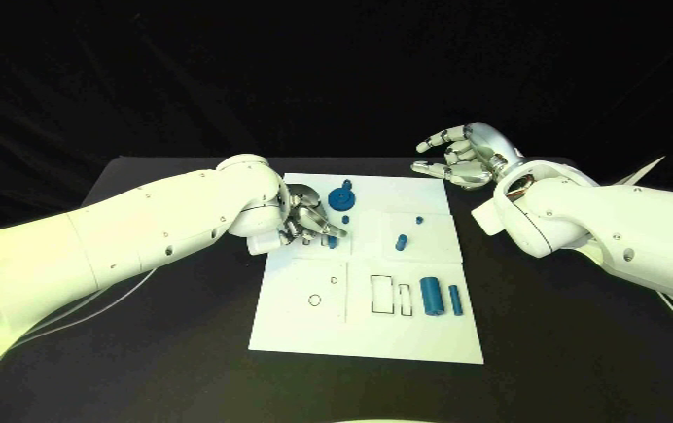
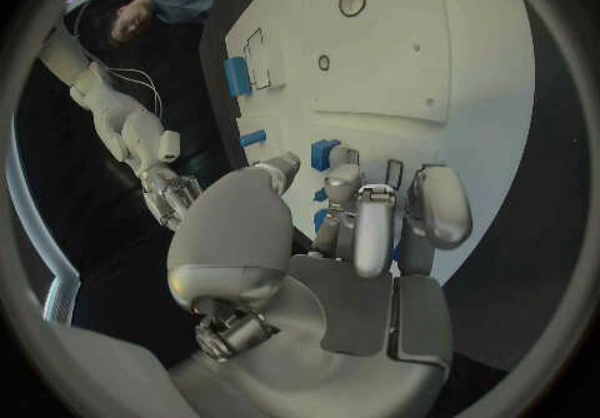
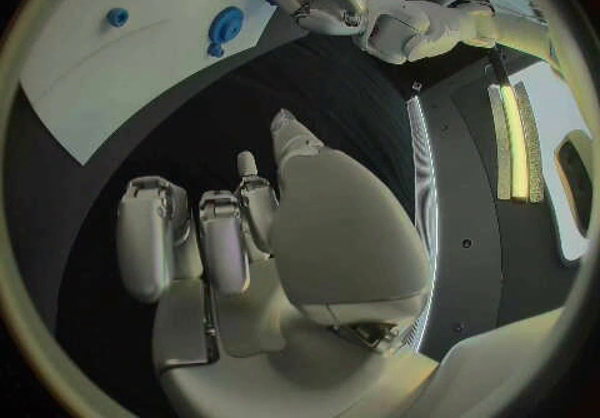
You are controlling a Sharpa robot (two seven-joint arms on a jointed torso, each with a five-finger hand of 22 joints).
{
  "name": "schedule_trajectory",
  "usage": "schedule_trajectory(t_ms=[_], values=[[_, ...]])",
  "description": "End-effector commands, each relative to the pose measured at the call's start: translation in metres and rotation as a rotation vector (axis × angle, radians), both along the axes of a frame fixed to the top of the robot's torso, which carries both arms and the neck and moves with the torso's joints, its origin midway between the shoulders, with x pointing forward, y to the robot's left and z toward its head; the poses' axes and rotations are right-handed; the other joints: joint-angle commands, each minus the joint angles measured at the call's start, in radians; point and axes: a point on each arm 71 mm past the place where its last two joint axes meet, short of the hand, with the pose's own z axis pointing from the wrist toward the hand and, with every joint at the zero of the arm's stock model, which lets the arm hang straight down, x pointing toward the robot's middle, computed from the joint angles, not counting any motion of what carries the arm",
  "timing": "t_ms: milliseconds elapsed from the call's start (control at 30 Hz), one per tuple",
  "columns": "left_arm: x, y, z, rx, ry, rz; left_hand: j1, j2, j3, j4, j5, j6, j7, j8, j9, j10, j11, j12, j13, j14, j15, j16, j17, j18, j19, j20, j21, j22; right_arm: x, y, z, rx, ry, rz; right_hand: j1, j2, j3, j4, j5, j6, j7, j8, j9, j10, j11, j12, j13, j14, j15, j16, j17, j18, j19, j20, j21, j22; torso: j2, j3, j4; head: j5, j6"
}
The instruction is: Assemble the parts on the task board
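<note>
The white task board (image 1: 368, 331) lies mid-table. My left hand (image 1: 311, 217) hovers over its far left part, with fingers (image 2: 375, 223) and thumb part open above a blue part (image 1: 333, 240) (image 2: 324, 154) on the board. A blue gear-like disc (image 1: 343, 196) (image 3: 228, 26) sits just beyond that hand. My right hand (image 1: 463, 156) (image 3: 313, 228) hovers past the board's far right corner, with its fingers apart and nothing in them. A small blue piece (image 1: 418, 219), a blue peg (image 1: 402, 242), a blue cylinder (image 1: 431, 296) and a thin blue pin (image 1: 454, 297) lie on the right half.
Drawn outlines mark the board: two rectangles (image 1: 381, 294) near the cylinder and a small circle (image 1: 316, 299) to their left. Black table (image 1: 168, 365) surrounds the board on every side. My left forearm (image 1: 140, 238) stretches across the table's left side.
</note>
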Motion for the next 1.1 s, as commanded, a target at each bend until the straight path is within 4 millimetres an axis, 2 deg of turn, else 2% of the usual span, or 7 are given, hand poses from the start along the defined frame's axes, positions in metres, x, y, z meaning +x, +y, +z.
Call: schedule_trajectory(t_ms=[33, 400, 667, 867, 1100], values=[[-0.0003, -0.0014, 0.0004, 0.0, 0.003, -0.006, 0.013, 0.003, -0.013, 0.004, -0.001, 0.004, -0.005, 0.03, 0.024, 0.004, -0.015, 0.02, 0.017, 0.09, -0.01, 0.02, 0.213, 0.0, 0.009, -0.008, 0.016, 0.022, 0.0, 0.0007, -0.0001, -0.002, 0.001, 0.005, -0.024, 0.017, 0.024, 0.001, 0.017, -0.006, 0.001, 0.02, 0.011, -0.02, -0.001, 0.004, 0.074, 0.098, -0.007, -0.01, 0.226, 0.007, 0.021, -0.006, -0.007, 0.167, 0.0, 0.0004, 0.0006, -0.002, 0.001], [0.0008, 0.0008, -0.0004, 0.004, 0.006, -0.001, 0.059, 0.028, 0.005, 0.002, 0.0, -0.001, -0.009, 0.041, 0.045, 0.004, -0.019, 0.021, 0.018, 0.09, -0.012, 0.021, 0.214, 0.001, 0.006, -0.01, 0.019, 0.025, 0.0, 0.0006, -0.0006, -0.003, 0.007, 0.008, -0.025, 0.018, 0.024, 0.001, 0.017, -0.007, 0.001, 0.021, 0.012, -0.02, -0.001, 0.004, 0.073, 0.098, -0.007, -0.011, 0.225, 0.007, 0.021, -0.006, -0.008, 0.167, 0.0, 0.0005, 0.001, -0.003, 0.0], [0.001, 0.0008, -0.0005, 0.004, 0.007, -0.001, 0.092, 0.037, 0.025, -0.001, 0.0, -0.005, -0.012, 0.044, 0.057, 0.003, -0.021, 0.021, 0.018, 0.09, -0.014, 0.021, 0.214, 0.0, 0.005, -0.012, 0.02, 0.027, -0.0001, 0.0011, -0.0008, -0.004, 0.011, 0.011, -0.026, 0.019, 0.025, 0.001, 0.018, -0.008, 0.001, 0.023, 0.012, -0.02, -0.001, 0.004, 0.074, 0.098, -0.007, -0.011, 0.224, 0.008, 0.02, -0.005, -0.009, 0.166, 0.001, 0.0005, 0.001, -0.003, -0.002], [0.0009, 0.0006, -0.0005, 0.002, 0.007, -0.003, 0.129, 0.036, 0.052, -0.007, 0.0, -0.008, -0.015, 0.045, 0.067, 0.004, -0.024, 0.022, 0.02, 0.091, -0.017, 0.022, 0.216, 0.0, 0.005, -0.013, 0.022, 0.03, 0.0, 0.0014, -0.0011, -0.004, 0.013, 0.013, -0.026, 0.019, 0.025, 0.001, 0.018, -0.008, 0.001, 0.023, 0.012, -0.02, -0.001, 0.004, 0.074, 0.098, -0.007, -0.011, 0.224, 0.008, 0.02, -0.005, -0.009, 0.166, 0.001, 0.0003, 0.0016, -0.004, -0.004], [0.0006, 0.0, -0.0005, -0.001, 0.009, -0.005, 0.132, 0.035, 0.055, -0.008, 0.0, -0.008, -0.015, 0.045, 0.068, 0.005, -0.024, 0.023, 0.021, 0.091, -0.017, 0.022, 0.216, 0.0, 0.005, -0.014, 0.022, 0.03, 0.0002, 0.0018, -0.0015, -0.005, 0.015, 0.015, -0.026, 0.02, 0.026, 0.001, 0.019, -0.008, 0.001, 0.024, 0.012, -0.019, -0.001, 0.005, 0.074, 0.098, -0.007, -0.011, 0.224, 0.007, 0.021, -0.005, -0.009, 0.166, 0.001, 0.001, 0.0011, -0.002, -0.004]])
